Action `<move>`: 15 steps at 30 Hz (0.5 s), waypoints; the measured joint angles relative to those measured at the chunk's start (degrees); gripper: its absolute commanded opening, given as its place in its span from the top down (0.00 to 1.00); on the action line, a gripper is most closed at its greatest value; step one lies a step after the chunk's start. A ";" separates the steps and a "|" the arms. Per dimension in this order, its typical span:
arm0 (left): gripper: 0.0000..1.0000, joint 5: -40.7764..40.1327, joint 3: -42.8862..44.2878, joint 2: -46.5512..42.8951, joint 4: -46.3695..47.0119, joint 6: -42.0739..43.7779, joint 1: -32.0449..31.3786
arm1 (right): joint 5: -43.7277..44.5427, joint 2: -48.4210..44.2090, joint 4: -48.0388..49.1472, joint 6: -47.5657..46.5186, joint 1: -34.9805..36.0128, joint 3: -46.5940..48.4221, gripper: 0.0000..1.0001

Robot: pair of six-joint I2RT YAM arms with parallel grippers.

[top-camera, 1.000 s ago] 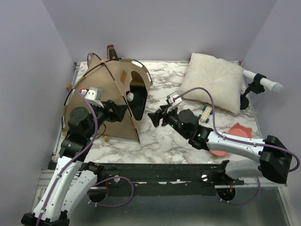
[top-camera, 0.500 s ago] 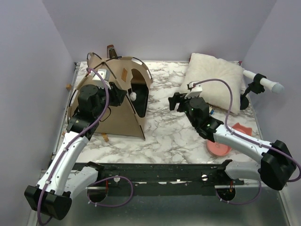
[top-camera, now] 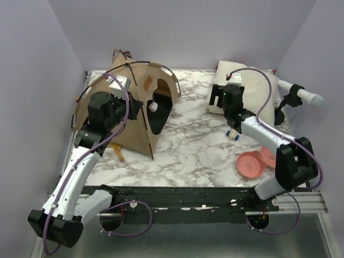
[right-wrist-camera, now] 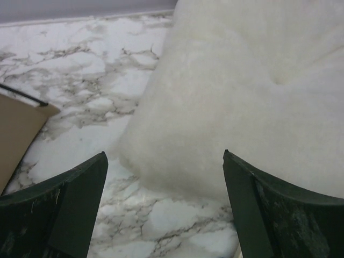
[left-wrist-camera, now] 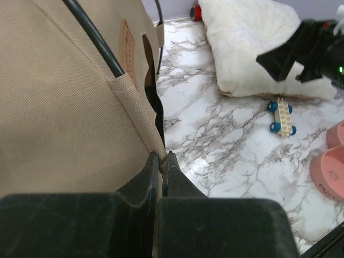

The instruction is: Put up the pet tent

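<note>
From above, the pet tent (top-camera: 134, 102) stands at the far-left corner of the bench (top-camera: 188, 153), its arched doorway facing the bench's middle. The left pincer (top-camera: 138, 111) meets the tan wall beside that doorway, probably to steady the fabric or pull it taut over the poles. The right pincer (top-camera: 216, 99) hangs over the white pillow (top-camera: 226, 70) at the far-right corner, well apart from the tent; I judge the pillow is its next concern. A toy car (top-camera: 232, 134) and pink bowls (top-camera: 252, 164) lie toward the right edge. The tent's rear is hidden behind its own walls.

In the left wrist view, the left pincer (left-wrist-camera: 160, 158) is clamped on the tent's (left-wrist-camera: 64, 107) front seam — only a sliver of fabric shows between the tips. A black pole (left-wrist-camera: 91, 37) enters a pocket above. The tent's top is cut off.

In the right wrist view, the right pincer (right-wrist-camera: 164, 156) stands wide apart with nothing gripped — the pillow (right-wrist-camera: 242, 80) lies beneath. Whether it touches the pillow I cannot tell. A tan corner of the tent (right-wrist-camera: 16, 129) peeks in at the left.
</note>
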 measured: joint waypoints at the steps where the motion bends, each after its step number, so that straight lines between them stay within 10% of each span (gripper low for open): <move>1: 1.00 0.50 0.68 0.09 -0.85 1.38 0.26 | -0.42 1.07 -0.17 -0.61 -0.66 1.38 0.06; 4: 0.95 2.05 2.21 0.33 -3.17 4.50 1.38 | -2.01 6.21 -1.51 -2.38 -3.32 8.17 0.06; 9: 0.24 2.69 2.08 0.20 -3.82 7.21 3.26 | -4.07 17.62 -4.94 -4.66 -7.48 19.65 0.07; 15: 0.01 0.92 -0.02 -1.42 -3.48 9.49 3.63 | -4.98 30.73 -11.76 -6.05 -9.05 28.92 0.37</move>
